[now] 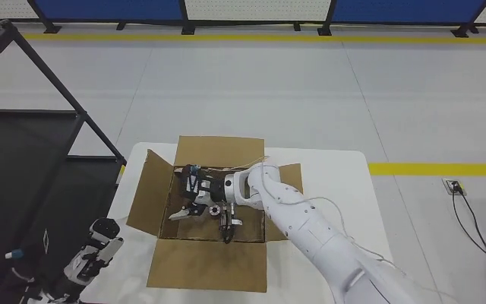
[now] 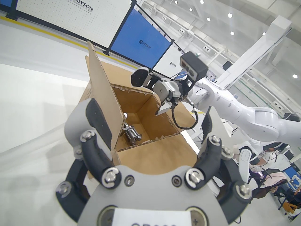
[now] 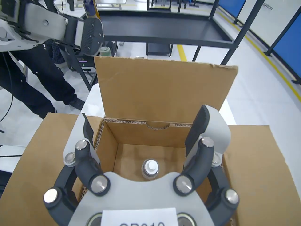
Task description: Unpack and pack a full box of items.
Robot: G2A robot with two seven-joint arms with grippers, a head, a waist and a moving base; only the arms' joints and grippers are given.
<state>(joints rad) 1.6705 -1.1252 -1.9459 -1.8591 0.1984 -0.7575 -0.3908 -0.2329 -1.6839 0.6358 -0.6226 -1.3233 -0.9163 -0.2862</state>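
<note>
Cardboard box stands open on the white bench, flaps folded out. Right hand hangs over the box mouth, fingers spread, holding nothing. A small capped bottle rests on the box floor. Left hand sits outside the box beyond a side flap, released and empty.

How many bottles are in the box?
1. A small clear bottle with a white cap sits on the floor of the brown cardboard box, below the right gripper. Others may be hidden beneath it.
</note>
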